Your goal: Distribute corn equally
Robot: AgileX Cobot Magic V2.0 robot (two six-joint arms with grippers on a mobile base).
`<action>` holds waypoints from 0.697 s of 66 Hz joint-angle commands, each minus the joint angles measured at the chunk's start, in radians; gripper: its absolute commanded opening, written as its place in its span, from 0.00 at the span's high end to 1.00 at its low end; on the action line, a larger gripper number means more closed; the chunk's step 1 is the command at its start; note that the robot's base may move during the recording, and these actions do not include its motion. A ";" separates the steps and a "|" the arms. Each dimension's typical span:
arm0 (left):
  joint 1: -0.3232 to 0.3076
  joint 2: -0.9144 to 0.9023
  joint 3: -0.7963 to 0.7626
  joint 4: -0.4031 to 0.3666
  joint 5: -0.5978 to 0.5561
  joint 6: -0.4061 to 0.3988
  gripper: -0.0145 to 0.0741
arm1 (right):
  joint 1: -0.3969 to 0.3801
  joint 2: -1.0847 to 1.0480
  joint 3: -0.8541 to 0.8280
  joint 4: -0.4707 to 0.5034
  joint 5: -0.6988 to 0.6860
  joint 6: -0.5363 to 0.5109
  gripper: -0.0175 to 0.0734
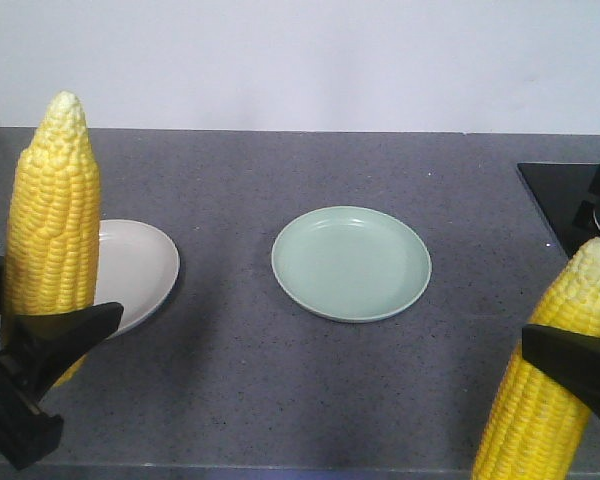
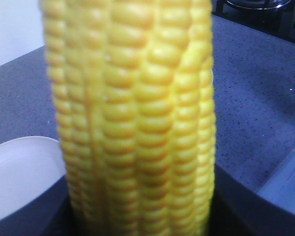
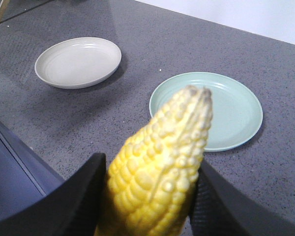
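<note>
Both grippers up front, each clamped on one corn cob, tips up.

Left gripper [image 1: 40, 345]: jaws closed against the lower part of the left cob [image 1: 52, 230], cob near upright, held above the counter [image 1: 280, 400], in front of the beige plate [image 1: 140, 270]'s near-left edge in the front view. Left wrist view is filled by that cob [image 2: 137, 123], the fingers a dark blur on both sides at the bottom; beige plate [image 2: 19, 172] shows at lower left. Right gripper [image 1: 570, 365]: jaws closed only to cob width, black fingers [image 3: 83, 196] pressed on both sides of the right cob [image 3: 162, 167], which tilts, tip leaning right in the front view. Farther back, green plate [image 1: 351, 263] sits mid-counter, nothing on it; beige plate well left of it, also bare. Black stovetop [image 1: 570, 200] at the far right.
</note>
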 commanded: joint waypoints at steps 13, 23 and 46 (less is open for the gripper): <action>-0.001 -0.006 -0.027 -0.006 -0.078 -0.006 0.42 | -0.003 0.002 -0.027 0.031 -0.058 -0.007 0.55; -0.001 -0.006 -0.027 -0.006 -0.078 -0.006 0.42 | -0.003 0.002 -0.027 0.031 -0.058 -0.007 0.55; -0.001 -0.006 -0.027 -0.006 -0.078 -0.006 0.42 | -0.003 0.002 -0.027 0.031 -0.058 -0.007 0.55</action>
